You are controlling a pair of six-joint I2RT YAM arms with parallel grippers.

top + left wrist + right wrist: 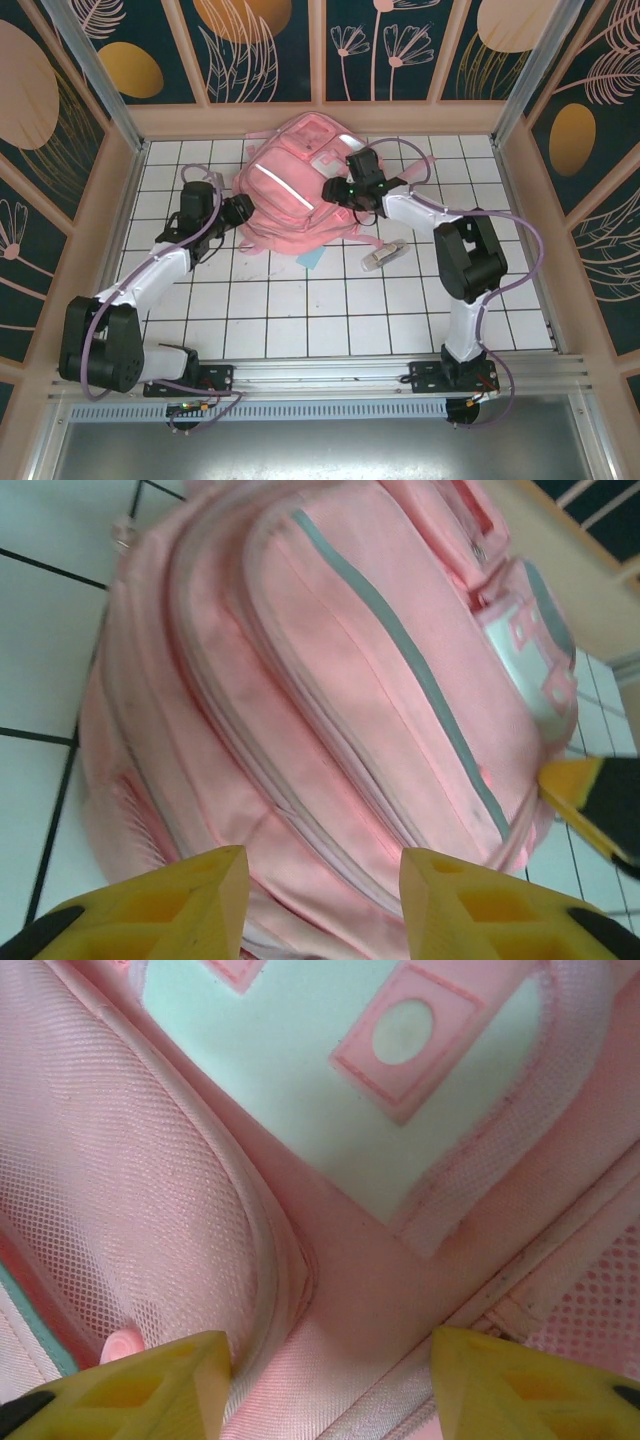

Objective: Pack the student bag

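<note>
Nearest me, a metal rail (pixel 330 375) runs along the table's front edge with both arm bases bolted to it. Past it the white tiled table (pixel 300 320) is bare across its near half, so there is wide open room between the two arms and out to the side walls.

Further in, a small clear tube-like thing (pixel 383 255) lies on the tiles right of centre, near the bag but apart from it. A pale blue scrap (pixel 312 259) pokes out at the bag's near edge.

The student bag (pixel 290 170) lies in the far middle of the table, front pockets up and silver stripe running on a slant. Its far end comes close to the wooden back wall (pixel 320 118). Strips of open tile remain on both sides of it.

The left gripper (pixel 243 210) is raised at the bag's left edge. Its wrist view shows the left gripper (pixel 325 880) with fingers spread and nothing pinched, and the student bag (pixel 350 700) lies across the gap just ahead.

The right gripper (pixel 345 192) is over the bag's right side, by the front pocket. In its wrist view the right gripper (pixel 330 1360) has its fingers spread too, right up against the student bag (pixel 300 1210) — a seam fold runs between them. I cannot tell whether the pads touch the cloth.
</note>
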